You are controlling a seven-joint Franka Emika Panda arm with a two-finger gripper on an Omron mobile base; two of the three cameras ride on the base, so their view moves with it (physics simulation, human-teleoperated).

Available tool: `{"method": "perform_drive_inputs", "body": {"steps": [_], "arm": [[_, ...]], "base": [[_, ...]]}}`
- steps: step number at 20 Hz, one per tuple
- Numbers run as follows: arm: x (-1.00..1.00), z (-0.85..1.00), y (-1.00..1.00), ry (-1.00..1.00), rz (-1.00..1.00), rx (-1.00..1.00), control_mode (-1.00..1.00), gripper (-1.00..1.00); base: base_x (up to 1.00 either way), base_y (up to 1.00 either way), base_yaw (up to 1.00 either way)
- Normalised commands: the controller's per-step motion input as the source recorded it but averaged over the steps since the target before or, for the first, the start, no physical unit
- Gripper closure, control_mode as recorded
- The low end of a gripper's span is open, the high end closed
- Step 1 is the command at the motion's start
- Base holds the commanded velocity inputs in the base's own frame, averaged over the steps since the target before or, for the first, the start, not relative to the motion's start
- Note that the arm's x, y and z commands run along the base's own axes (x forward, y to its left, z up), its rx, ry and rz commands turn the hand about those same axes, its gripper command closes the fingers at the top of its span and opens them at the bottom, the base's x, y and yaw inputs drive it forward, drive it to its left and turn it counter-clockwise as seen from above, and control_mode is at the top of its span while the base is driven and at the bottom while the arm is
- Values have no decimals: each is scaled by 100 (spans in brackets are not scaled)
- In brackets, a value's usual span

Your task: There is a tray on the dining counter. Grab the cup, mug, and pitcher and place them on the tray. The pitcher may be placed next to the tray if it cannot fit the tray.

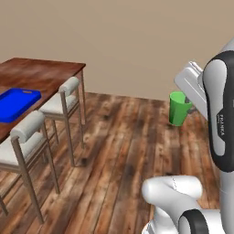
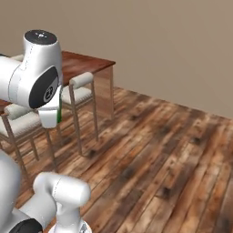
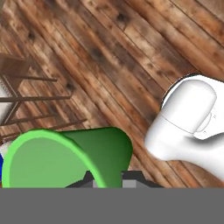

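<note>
I'm holding the cup (image 1: 178, 109) in my tool (image 3: 109, 181): jaws are closed tight on it, dark tips are poking up right under its wall in the hand view. The cup is a smooth bright green tumbler, tapered, narrower at the base, no handle. It is hanging in the air over the floor (image 1: 123, 151), well apart from the bench (image 1: 41, 75). In the hand view it is lying across the frame with the wide rim toward the left; I can see inside from here, as well as the rim face and outer wall. In the right base view just a green sliver (image 2: 59, 109) is peeking out beside my white wrist.

The tray (image 1: 16, 104) is sitting on the bench near its stool-side edge: flat, bright blue, rectangular, rounded corners, low raised rim. The visible part of it is carrying nothing.

The bench is glossy reddish-brown wood grain with a broad panel leg at its end. Two stools are standing along its near side, brown slim frames with pale cushioned seats and rolled backs: the nearer stool (image 1: 25, 141) is just beside the tray's edge, the farther stool (image 1: 64, 98) is next to it. They are standing between the cup and the tray.

The floor is dark, knotty wood planks. A plain beige wall (image 1: 137, 41) is running behind it all.
</note>
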Motion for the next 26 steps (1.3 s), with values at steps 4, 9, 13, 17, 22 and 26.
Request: {"method": "perform_drive_inputs", "body": {"steps": [4, 9, 13, 17, 22, 26], "arm": [[0, 0, 0, 0, 0, 0, 100, 100], [0, 0, 0, 0, 0, 0, 100, 100], [0, 0, 0, 0, 0, 0, 100, 100], [0, 0, 0, 0, 0, 0, 100, 100], [0, 0, 0, 0, 0, 0, 100, 100], [0, 0, 0, 0, 0, 0, 100, 100]], "base": [[100, 0, 21], [100, 0, 29], [96, -8, 58], [58, -5, 81], [56, -23, 90], [59, -33, 92]]}}
